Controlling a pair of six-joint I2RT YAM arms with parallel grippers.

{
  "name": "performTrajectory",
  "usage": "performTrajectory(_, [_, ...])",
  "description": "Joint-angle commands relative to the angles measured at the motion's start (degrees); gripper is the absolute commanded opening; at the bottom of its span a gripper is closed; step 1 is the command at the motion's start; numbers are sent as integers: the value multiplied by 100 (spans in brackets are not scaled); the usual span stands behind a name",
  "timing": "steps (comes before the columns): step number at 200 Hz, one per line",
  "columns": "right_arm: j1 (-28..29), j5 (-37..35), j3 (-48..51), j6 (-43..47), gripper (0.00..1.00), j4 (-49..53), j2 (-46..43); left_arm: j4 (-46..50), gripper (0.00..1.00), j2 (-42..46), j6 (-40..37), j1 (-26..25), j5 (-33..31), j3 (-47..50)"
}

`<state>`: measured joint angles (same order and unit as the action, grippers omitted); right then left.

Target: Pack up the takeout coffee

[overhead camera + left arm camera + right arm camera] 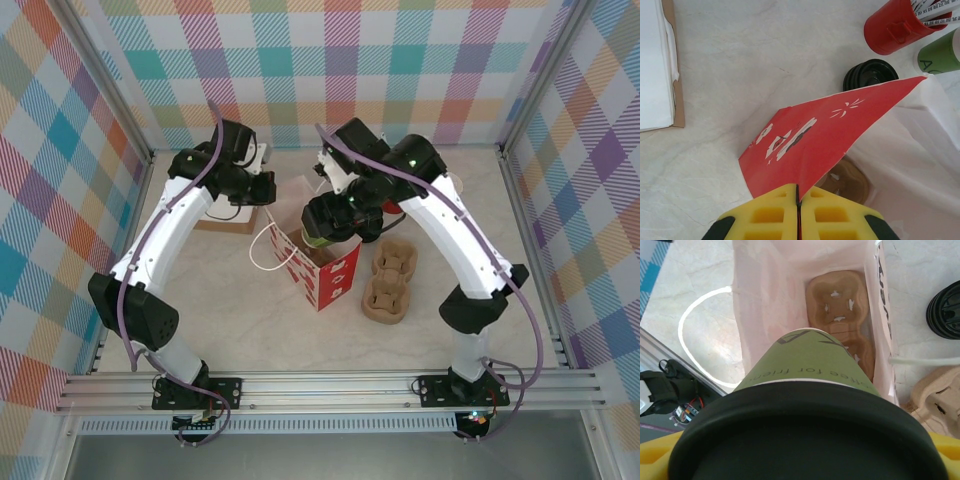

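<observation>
Your right pincer (802,452) clasps the cup (810,362) above the open bag (760,305) — tilted; left pincer (798,210) pinches the bag's edge.

cup (812,362) over bag (760,305) | carrier (840,310) in bag | spare carriers (386,298) right of bag

Bright, even light; soft shadows; takeout coffee (808,412) blurry.
</observation>
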<state>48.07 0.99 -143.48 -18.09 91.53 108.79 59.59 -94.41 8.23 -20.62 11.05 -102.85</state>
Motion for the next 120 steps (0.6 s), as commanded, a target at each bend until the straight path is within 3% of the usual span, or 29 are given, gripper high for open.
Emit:
performTrajectory(1, [40, -117, -119, -131, 79, 49, 78, -92, 7, 177, 93, -74, 55, 104])
performTrajectory(120, [325, 292, 57, -258, 78, -88, 542, -183, 7, 265, 247, -117, 77, 278])
